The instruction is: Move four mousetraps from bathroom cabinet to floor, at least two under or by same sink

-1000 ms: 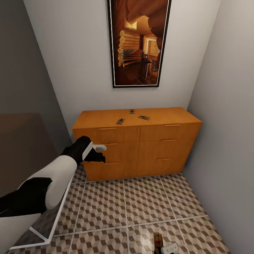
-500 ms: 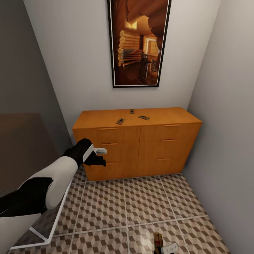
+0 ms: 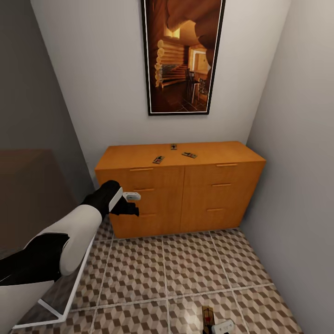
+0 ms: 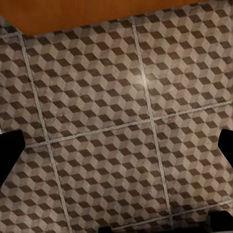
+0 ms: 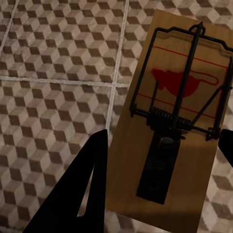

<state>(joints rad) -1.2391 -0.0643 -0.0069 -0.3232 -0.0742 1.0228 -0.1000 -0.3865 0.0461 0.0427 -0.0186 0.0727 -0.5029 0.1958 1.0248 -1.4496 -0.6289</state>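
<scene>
- The room is a narrow alcove with pale walls, floored in bathroom floor (image 3: pixel 185 273) tiles of a brown-and-beige cube pattern with pale grout lines.
- Against the far wall stands the orange-brown cabinet (image 3: pixel 181 185), drawers shut, under a tall framed picture (image 3: pixel 182 55) of a log-cabin interior.
- Three mousetraps lie on the cabinet top, apart from one another: one near the back edge (image 3: pixel 173 146), one to the left (image 3: pixel 158 159), one to the right (image 3: pixel 189 154).
- A fourth mousetrap (image 5: pixel 172 126) lies between the fingers of the right gripper (image 5: pixel 160 160); one dark finger (image 5: pixel 80 189) touches its edge, the other sits at the frame's edge, so whether the jaws clamp it cannot be told. The head view shows this trap (image 3: pixel 208 318) low over the floor tiles.
- No readable writing; the trap's board bears a red mouse silhouette and red lines.
- The left gripper (image 3: pixel 128 202) hangs in front of the cabinet's left drawers; its wrist view shows bare tiles and the fingers (image 4: pixel 9 153) spread wide, holding nothing.
</scene>
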